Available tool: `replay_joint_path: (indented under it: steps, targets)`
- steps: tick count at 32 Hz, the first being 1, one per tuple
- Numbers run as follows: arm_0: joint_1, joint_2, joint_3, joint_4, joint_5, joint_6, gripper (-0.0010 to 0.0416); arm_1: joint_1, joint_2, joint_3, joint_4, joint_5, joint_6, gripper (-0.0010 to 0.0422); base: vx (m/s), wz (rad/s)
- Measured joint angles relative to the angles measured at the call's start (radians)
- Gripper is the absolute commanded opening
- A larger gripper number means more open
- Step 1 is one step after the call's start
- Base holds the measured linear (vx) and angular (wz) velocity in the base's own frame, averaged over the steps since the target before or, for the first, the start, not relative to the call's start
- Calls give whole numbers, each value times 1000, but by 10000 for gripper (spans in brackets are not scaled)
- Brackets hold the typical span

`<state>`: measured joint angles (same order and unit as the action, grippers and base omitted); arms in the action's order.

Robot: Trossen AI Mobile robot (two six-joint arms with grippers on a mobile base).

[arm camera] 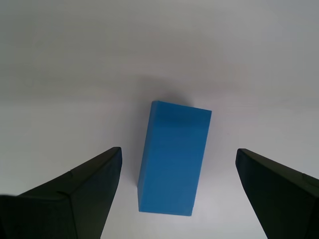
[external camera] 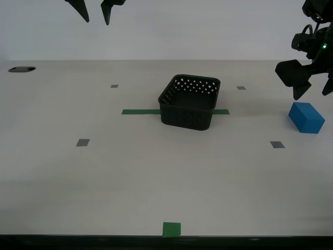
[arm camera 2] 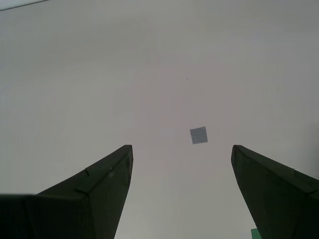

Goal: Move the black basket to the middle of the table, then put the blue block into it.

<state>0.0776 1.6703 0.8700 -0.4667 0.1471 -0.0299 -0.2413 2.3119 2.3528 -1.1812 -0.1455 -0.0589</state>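
now | my first hand [arm camera: 177, 194] wide open, empty | blue block [arm camera: 173, 158] between fingers, untouched

Two matte black, wedge-shaped fingers tapering to blunt tips are seen on my first gripper [arm camera: 178, 157] and on my second gripper [arm camera 2: 182, 149]. A small green indicator light is shown on the black arm housing [external camera: 315, 41].

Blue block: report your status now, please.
My first gripper open above the blue block, not touching. My second gripper open, empty. Black basket on the green tape strip. Nothing in the way.
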Motion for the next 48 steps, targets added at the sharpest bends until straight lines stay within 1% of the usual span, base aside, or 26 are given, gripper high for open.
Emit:
replay_joint_path:
  steps: [3,4,9,13,17,18,19,22,23,29,30,32,33,34,35,36,37,40,41,45,48]
  targets:
    - [-1,59,-3,-5,0,10,307,2,0,0,0,0,5,268,0,0]
    - [-1,80,0,-1,1,26,308,3,0,0,-1,0,6,267,0,0]
    - [-21,135,-2,19,0,31,318,6,0,0,-3,0,6,268,0,0]
    - [-39,156,-1,97,1,34,301,8,0,0,-3,0,6,267,0,0]
    - [-39,158,-1,121,0,34,303,8,0,0,-5,0,6,268,0,0]
    - [-40,158,0,123,-3,34,306,9,0,0,-6,0,6,267,0,0]
    - [-42,158,0,123,-37,35,309,9,0,0,-10,0,6,267,0,0]
    - [-44,158,0,138,-51,39,306,10,0,0,-21,0,6,267,0,0]
    - [-48,158,0,143,-64,43,302,10,0,0,-25,0,6,268,0,0]
    - [-64,158,0,141,-67,51,296,10,0,0,-37,0,6,268,0,0]
    - [-65,158,-1,124,-68,53,274,11,0,0,-44,0,6,268,0,0]
    - [-64,158,-3,123,-68,53,243,11,0,0,-46,0,6,267,0,0]
    - [-65,158,-4,123,-68,53,220,11,0,0,-48,0,6,268,0,0]
    - [-65,158,-8,123,-69,53,174,11,0,0,-48,0,6,267,0,0]
    - [-65,158,-8,121,-69,54,157,11,0,0,-48,0,6,268,0,0]
    - [-64,156,-11,125,-74,56,108,11,0,0,-48,0,6,267,0,0]
    - [-65,156,-12,124,-75,56,92,11,0,0,-48,0,6,268,0,0]
    - [-64,156,-14,124,-76,56,3,11,0,0,-48,0,6,268,0,0]
    - [-64,156,-14,124,-76,56,-7,11,0,0,-48,0,6,268,0,0]
    - [-64,154,-14,119,-76,49,-1,12,0,0,-51,0,6,267,0,0]
    - [-63,134,-14,84,-78,49,-1,12,0,0,-51,0,6,268,0,0]
